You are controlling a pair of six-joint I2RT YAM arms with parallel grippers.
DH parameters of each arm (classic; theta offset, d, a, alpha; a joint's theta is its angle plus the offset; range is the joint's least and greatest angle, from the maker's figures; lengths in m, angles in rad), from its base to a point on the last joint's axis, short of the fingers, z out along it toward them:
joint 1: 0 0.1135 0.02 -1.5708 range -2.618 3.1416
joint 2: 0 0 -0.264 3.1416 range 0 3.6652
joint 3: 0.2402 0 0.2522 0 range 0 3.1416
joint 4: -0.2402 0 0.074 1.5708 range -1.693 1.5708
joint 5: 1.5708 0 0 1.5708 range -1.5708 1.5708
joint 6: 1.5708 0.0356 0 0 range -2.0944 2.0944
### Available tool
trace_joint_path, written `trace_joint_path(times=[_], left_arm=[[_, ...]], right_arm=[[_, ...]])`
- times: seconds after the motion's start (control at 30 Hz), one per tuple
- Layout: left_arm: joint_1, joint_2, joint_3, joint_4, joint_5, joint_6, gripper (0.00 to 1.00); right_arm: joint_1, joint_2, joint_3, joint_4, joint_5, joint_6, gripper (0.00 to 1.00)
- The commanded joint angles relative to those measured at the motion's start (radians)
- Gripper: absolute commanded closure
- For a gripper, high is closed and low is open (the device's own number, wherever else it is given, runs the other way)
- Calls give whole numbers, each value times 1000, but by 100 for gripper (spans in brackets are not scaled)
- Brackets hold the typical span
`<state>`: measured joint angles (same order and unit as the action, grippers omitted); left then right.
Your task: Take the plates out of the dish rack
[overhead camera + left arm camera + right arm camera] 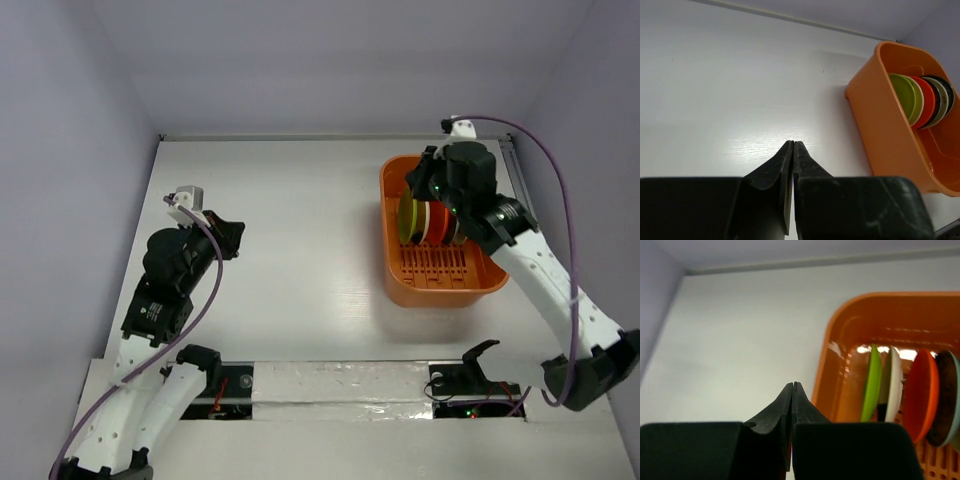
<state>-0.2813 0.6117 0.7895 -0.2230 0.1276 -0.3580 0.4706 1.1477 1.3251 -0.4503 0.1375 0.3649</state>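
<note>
The orange dish rack [440, 293] stands at the right of the table. Several plates stand on edge in it: a lime green plate [407, 218], a pale one, a red-orange plate [437, 222] and dark-rimmed ones behind. My right gripper [418, 182] is shut and empty, held above the rack's far left corner, apart from the plates. In the right wrist view its tips [793, 385] sit left of the rack [837, 340] and the green plate [871, 385]. My left gripper [232, 238] is shut and empty over the table's left side, far from the rack [880, 130].
A white table with a back wall and side walls. A silver taped strip runs along the near edge by the arm bases. A purple cable loops along each arm.
</note>
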Motion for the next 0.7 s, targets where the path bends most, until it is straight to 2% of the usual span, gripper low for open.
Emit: trace_joint_path(times=[0.0,0.1,0.13,0.17,0.2,0.23,0.27,0.37,0.47,0.67], left_arm=[[-6,-20,-27,-35,-32,-12,100],[-18,-41,-46,-29,-36,-18,100],[-18,-43,-45,-30,-34,-15,98],[-18,-49,-50,-26,-36,-16,89],[-18,-47,-58,-22,-37,-16,85],[-18,-46,-58,-21,-37,-16,81],[-27,-44,-59,-21,-36,-16,75],[-27,-47,-65,-12,-37,-16,63],[-27,-55,-67,-12,-33,-16,56],[-27,-63,-67,-10,-34,-18,50]], right_arm=[[28,79,60,-71,184,-43,99],[37,165,88,-119,286,-37,87],[37,182,88,-125,319,-35,74],[37,213,92,-140,342,-37,69],[37,228,103,-162,371,-32,61],[37,239,100,-160,382,-32,58],[37,257,98,-159,382,-35,58],[37,312,111,-174,386,-37,58],[37,354,129,-191,405,-34,59],[37,411,149,-205,458,-20,62]])
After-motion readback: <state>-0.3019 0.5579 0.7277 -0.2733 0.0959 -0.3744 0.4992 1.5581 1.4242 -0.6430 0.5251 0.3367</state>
